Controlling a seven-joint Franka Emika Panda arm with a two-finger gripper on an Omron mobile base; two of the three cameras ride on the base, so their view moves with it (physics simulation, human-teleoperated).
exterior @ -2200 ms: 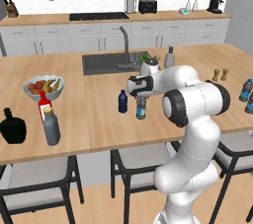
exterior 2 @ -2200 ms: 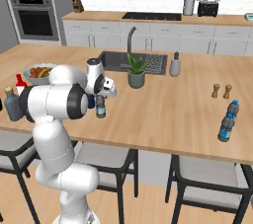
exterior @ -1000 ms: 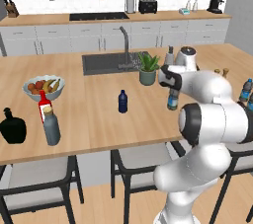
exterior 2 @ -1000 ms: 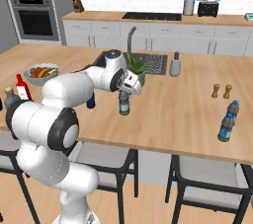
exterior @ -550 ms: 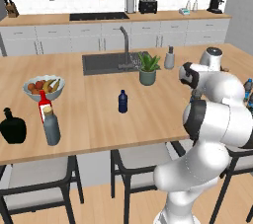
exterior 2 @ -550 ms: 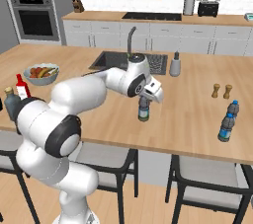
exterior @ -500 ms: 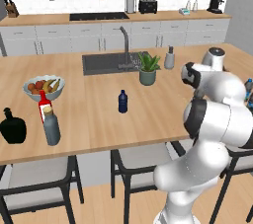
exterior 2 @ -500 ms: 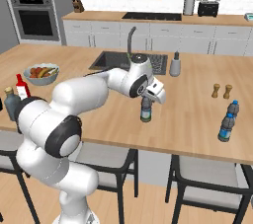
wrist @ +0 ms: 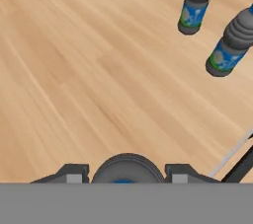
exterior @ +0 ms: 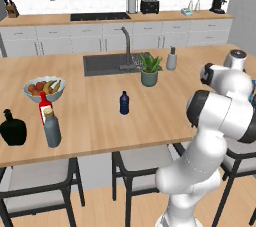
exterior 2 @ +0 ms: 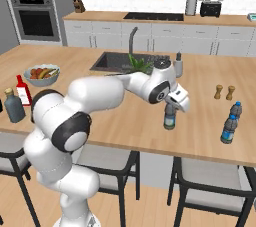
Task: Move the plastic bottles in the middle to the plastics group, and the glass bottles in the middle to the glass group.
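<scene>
- The gripper (exterior 2: 172,107) has its jaws clamped on the upper body of the grey water bottle (exterior 2: 170,116). In the right base view it hangs upright just above the wooden island counter (exterior 2: 125,116); whether its base touches the wood I cannot tell.
- In the hand view the bottle's round dark shoulder, with its blue cap, sits between the two finger tips at 6 o'clock.
- The plastics group (wrist: 212,25), two ribbed dark grey bottles with blue labels and blue caps, stands at 1 to 2 o'clock in the hand view, well apart from the held bottle.
- Risk: the grip is high on a slim, smooth plastic body, so a quick swing could make the bottle pivot or slip out.
- Risk: the two standing bottles are narrow and close to the counter's edge; setting down too near could knock one over or off the island.
- Risk: letting go before the base is flat on the wood could tip the bottle.
- The dark navy bottle (exterior: 124,103) stands in the middle of the counter, not yet sorted.
- The tall dark grey bottle (exterior: 52,128) with a tan top stands just beside the slim red bottle (exterior: 45,108) and near the squat black bottle (exterior: 12,129).
</scene>
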